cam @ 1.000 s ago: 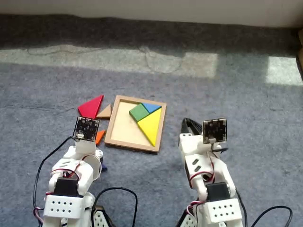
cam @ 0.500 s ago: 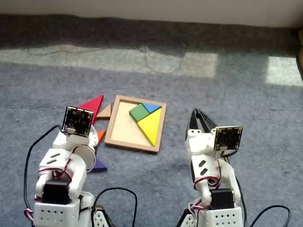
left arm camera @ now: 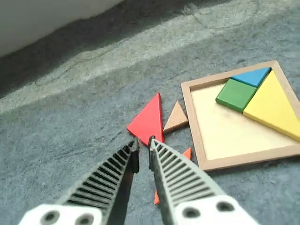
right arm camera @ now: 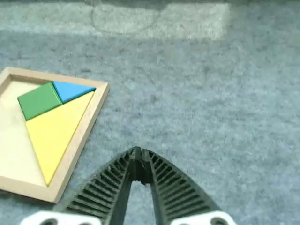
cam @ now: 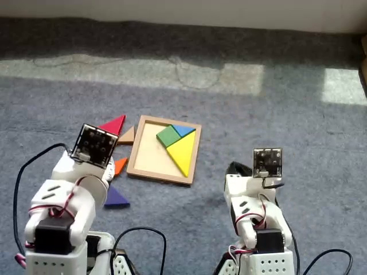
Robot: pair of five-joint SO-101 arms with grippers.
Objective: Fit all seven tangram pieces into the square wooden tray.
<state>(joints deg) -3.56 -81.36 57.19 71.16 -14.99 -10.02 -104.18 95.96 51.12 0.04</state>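
Grey carpet [cam: 269, 120] crossed by a sunlit band [cam: 143, 71] beneath a pale wall [cam: 183, 11].

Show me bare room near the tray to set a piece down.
Free: grey carpet between square wooden tray and right gripper; also the tray's bare left half. Crowded off its left rim: red triangle, tan triangle, orange triangle, purple piece.

Pale matt wooden tray [cam: 149, 154]; fuzzy grey carpet [cam: 275, 103]; ribbed black plastic right claw [right arm camera: 139, 161].
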